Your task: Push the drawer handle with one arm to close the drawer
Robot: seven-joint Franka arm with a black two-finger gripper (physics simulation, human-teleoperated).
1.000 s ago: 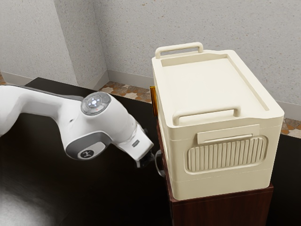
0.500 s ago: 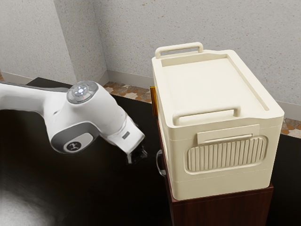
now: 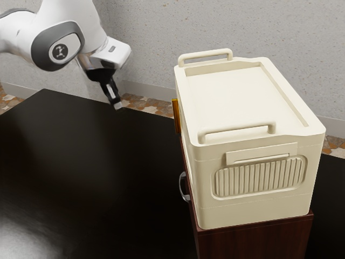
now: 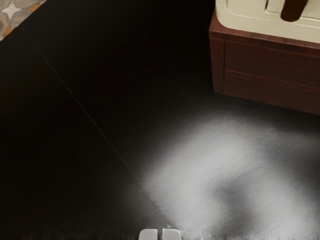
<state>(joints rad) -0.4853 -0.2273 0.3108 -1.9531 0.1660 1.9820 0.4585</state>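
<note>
Above one table (image 3: 91,162) hangs one hand (image 3: 116,103), apart from one drawer handle (image 3: 181,186).

White arm (image 3: 89,19) | grey joint band (image 3: 40,46) | round dark logo (image 3: 60,52) | black jaws (image 3: 117,105)

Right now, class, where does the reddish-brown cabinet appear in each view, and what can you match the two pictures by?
Exterior view: toward the exterior view's right, the cabinet shows low down, beneath the cream box.
Wrist view: across the pale reflection from the gripper, standing on the black table.
Shared landmark: the cream box on top.
</note>
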